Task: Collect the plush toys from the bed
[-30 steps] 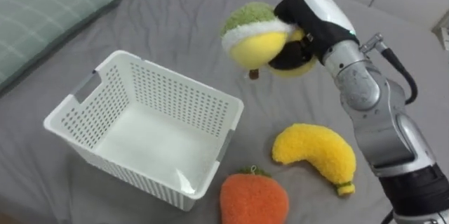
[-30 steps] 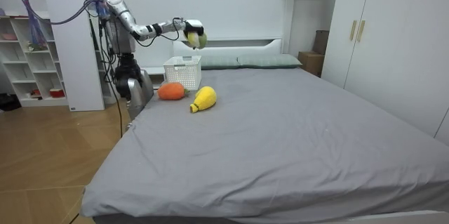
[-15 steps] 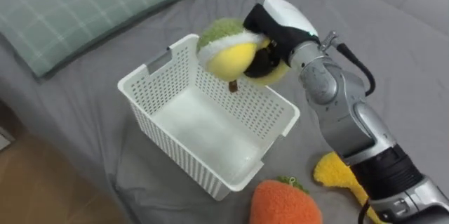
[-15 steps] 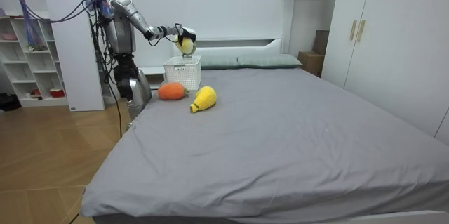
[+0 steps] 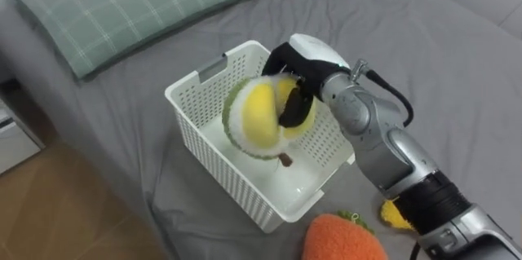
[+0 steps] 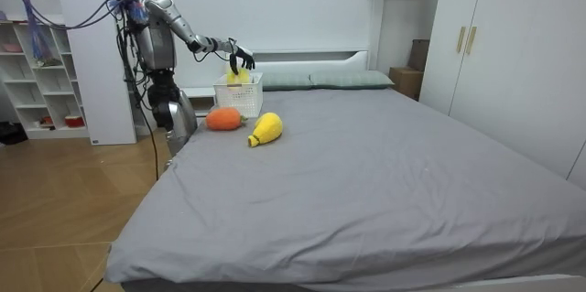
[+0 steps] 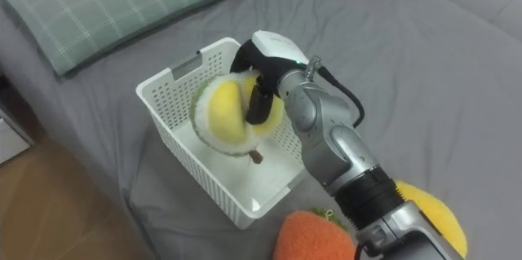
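Showed a white perforated basket [image 5: 196, 81] on a grey bed [image 5: 457, 89], with a round plush toy [image 5: 257, 117] hanging in its open top, inside the rim. Looked like a fruit: bright yellow face toward the camera, a fuzzy white and green fringe round the left and lower edge, a small brown stem at the bottom. Pointed stem-down into the basket, green side to the left; too round to give a clear long axis. Met the right hand [image 5: 308, 55] at its upper right: white back of the hand uppermost, dark fingers [image 5: 294, 109] reaching down across the yellow side. Grip not readable: fingers either clasping the toy or merely lying on it. Belonged to a silver arm slanting up and left from the lower right corner, wrist bent down over the basket's far rim. Lower and further right, lay an orange plush toy [image 5: 342, 240] and a yellow plush banana [image 7: 432, 203] on the sheet, near the basket. In the room view, stood at the bedside on the room view's left, right arm stretched out over the basket.
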### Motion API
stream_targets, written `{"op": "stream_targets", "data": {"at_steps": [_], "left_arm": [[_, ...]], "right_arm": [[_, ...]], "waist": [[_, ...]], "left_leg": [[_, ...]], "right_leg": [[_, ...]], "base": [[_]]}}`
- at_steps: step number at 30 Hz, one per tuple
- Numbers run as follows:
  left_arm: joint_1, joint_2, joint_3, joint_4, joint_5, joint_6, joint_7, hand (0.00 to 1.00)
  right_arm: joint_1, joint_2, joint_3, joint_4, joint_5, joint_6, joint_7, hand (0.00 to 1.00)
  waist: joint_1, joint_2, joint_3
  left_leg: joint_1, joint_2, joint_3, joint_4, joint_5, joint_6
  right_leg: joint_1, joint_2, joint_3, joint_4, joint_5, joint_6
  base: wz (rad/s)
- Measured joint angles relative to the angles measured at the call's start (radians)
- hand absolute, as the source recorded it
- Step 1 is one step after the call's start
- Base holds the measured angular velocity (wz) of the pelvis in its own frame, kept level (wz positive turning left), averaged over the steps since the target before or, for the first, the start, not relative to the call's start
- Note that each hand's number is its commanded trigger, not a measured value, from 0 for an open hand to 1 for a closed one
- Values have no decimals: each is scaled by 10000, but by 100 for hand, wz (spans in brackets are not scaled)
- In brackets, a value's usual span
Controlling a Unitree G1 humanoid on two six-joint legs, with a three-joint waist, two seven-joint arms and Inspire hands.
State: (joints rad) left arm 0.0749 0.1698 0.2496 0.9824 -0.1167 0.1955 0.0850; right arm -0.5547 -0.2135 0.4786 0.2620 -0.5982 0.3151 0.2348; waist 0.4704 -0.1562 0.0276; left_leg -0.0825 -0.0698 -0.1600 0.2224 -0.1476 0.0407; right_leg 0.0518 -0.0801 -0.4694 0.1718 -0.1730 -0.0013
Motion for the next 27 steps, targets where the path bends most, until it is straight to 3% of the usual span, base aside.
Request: {"op": "stream_targets", "data": {"at_steps": [6, 10, 21, 27], "left_arm": [[-213, 36, -287, -8, 0, -125, 2, 0], [-352, 55, -686, -29, 19, -237, 2, 0], [-253, 60, -669, -9, 112, -232, 1, 0], [-89, 55, -647, 18, 99, -233, 14, 0]], "right_arm": [[73, -64, 0, 1, 25, -336, -4, 0], [126, -95, 0, 2, 32, -367, -19, 0], [125, -229, -1, 1, 36, -370, -84, 0], [124, -236, -498, -17, 710, -555, -872, 0]], "waist": [[-284, 22, 13], [-379, 33, 16], [-506, 143, -4], [-578, 179, -32]], "left_leg": [[79, 55, 219, -81, -2, 5], [125, 60, 235, -108, -2, 6], [208, 70, 305, -175, 3, 11], [246, 99, 456, -182, -3, 23]], "right_leg": [[-5, 38, 244, -2, 2, 0], [-12, 89, 262, -29, 8, 6], [-8, 22, 326, -3, 8, 8], [-21, 84, 487, -10, 15, 17]], "base": [[-11], [-2], [-2], [-6]]}}
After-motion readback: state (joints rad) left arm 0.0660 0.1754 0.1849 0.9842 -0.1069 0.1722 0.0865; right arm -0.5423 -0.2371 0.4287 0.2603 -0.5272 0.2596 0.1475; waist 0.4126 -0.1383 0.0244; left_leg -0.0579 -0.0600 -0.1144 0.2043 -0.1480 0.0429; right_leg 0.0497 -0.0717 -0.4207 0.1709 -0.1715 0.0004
